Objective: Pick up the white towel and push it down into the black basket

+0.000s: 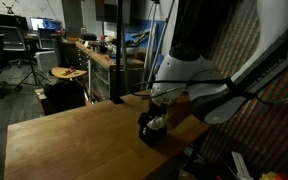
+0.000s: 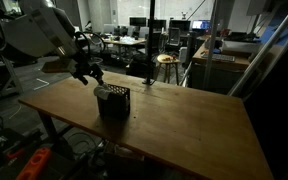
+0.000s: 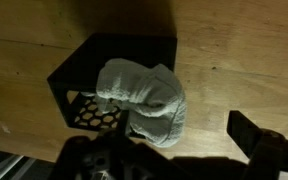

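Observation:
The black basket (image 3: 79, 75) stands on the wooden table. The white towel (image 3: 144, 100) is bunched up in it, and a fold bulges out over the basket's near right corner onto the table side. My gripper (image 3: 169, 158) hovers above, open, with nothing between its fingers; one dark finger (image 3: 256, 138) shows at the right. In both exterior views the gripper (image 1: 155, 106) (image 2: 87, 70) hangs just over the basket (image 1: 151, 131) (image 2: 113, 102). A pale patch of towel (image 1: 157, 122) shows at the basket's top.
The wooden table (image 2: 194, 120) runs wide beside the basket, which sits near one edge (image 1: 184, 130). Stools (image 2: 165, 62), desks and monitors stand in the dim room behind. A workbench (image 1: 94, 55) lies beyond the table.

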Controlling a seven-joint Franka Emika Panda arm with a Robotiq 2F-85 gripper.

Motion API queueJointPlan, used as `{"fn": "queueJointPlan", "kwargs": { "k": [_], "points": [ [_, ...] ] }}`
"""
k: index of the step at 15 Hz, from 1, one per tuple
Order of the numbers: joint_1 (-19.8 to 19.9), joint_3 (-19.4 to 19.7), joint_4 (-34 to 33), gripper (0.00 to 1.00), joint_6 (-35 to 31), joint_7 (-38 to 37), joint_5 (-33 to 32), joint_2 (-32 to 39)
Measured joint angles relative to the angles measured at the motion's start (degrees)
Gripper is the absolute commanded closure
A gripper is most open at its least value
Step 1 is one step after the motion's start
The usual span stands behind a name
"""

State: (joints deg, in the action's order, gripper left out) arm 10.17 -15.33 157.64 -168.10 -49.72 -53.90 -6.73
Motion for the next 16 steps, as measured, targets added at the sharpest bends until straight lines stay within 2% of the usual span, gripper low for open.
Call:
{"fn": "queueJointPlan", "kwargs": {
  "k": [6, 13, 15, 16],
  "points": [
    [1.9, 0.0, -1.0, 0.0, -0.1, -2.3, -6.4, 1.3],
    [2.2, 0.0, -2.1, 0.0, -0.1, -4.4, -9.1, 3.6],
    [2.2, 0.0, -2.5, 0.26, -0.1, -4.9, -9.8, 4.2],
    [2.2, 0.0, -2.7, 0.32, -0.1, -5.2, -10.2, 4.4]
  ]
}}
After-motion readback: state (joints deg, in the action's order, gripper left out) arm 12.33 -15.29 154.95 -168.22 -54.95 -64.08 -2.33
